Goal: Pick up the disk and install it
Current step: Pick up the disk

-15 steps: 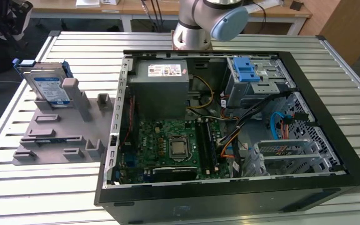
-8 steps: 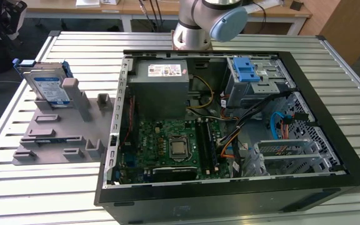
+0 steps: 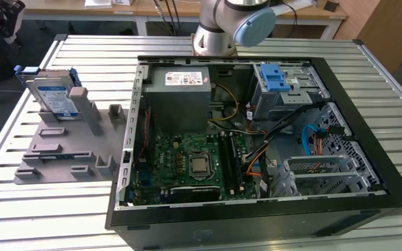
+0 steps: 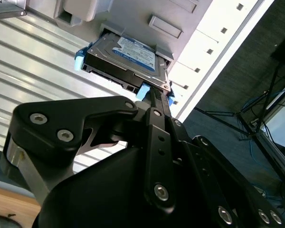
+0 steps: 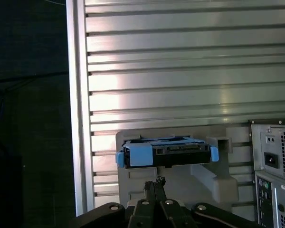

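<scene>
The disk (image 3: 54,97), a silver hard drive with a white-and-blue label and a blue bracket, stands upright in the grey plastic stand (image 3: 61,157) at the exterior view's left. In both wrist views the disk (image 4: 128,57) (image 5: 168,154) sits just beyond my gripper (image 4: 154,95) (image 5: 155,182), a short gap apart. The black fingers are pressed together with nothing between them. They point at the disk's edge, where the blue bracket runs.
An open computer case (image 3: 257,130) lies on the slatted metal table (image 3: 47,209), with a motherboard, a power supply and a drive bay with a blue latch (image 3: 278,81). The case's rear (image 5: 275,161) stands beside the stand (image 5: 218,185). The table's edge (image 5: 78,95) is close.
</scene>
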Controlling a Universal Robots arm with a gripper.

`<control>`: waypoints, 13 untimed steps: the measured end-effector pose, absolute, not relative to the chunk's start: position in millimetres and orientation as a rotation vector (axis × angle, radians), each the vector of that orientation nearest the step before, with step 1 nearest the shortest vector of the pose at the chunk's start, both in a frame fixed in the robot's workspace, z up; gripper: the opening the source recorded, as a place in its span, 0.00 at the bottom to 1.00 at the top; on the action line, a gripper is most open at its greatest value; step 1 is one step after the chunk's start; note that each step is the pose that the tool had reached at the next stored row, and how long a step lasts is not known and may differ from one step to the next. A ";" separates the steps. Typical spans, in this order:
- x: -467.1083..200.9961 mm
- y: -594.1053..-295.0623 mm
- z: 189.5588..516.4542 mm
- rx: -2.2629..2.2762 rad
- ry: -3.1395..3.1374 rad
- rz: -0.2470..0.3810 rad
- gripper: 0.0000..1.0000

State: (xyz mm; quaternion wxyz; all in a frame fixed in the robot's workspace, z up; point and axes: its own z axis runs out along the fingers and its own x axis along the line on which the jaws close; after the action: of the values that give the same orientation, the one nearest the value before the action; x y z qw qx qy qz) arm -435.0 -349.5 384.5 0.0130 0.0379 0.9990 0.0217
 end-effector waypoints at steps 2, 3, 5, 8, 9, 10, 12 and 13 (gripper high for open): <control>-437.5 -348.7 384.3 0.118 3.113 0.068 0.11; -438.8 -348.6 384.2 0.118 3.113 0.068 0.11; -441.1 -348.4 384.0 0.118 3.113 0.068 0.11; -443.4 -348.5 383.8 0.094 3.114 0.068 0.11; -443.4 -348.4 383.8 0.066 3.115 0.068 0.11; -443.5 -348.4 383.7 0.039 3.116 0.069 0.11; -443.5 -348.4 383.5 -0.017 3.117 0.069 0.11; -443.5 -348.4 383.4 -0.045 3.117 0.070 0.11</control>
State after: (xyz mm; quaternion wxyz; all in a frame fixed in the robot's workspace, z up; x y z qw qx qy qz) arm -443.5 -348.4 383.4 0.0118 -0.0146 0.9996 0.0223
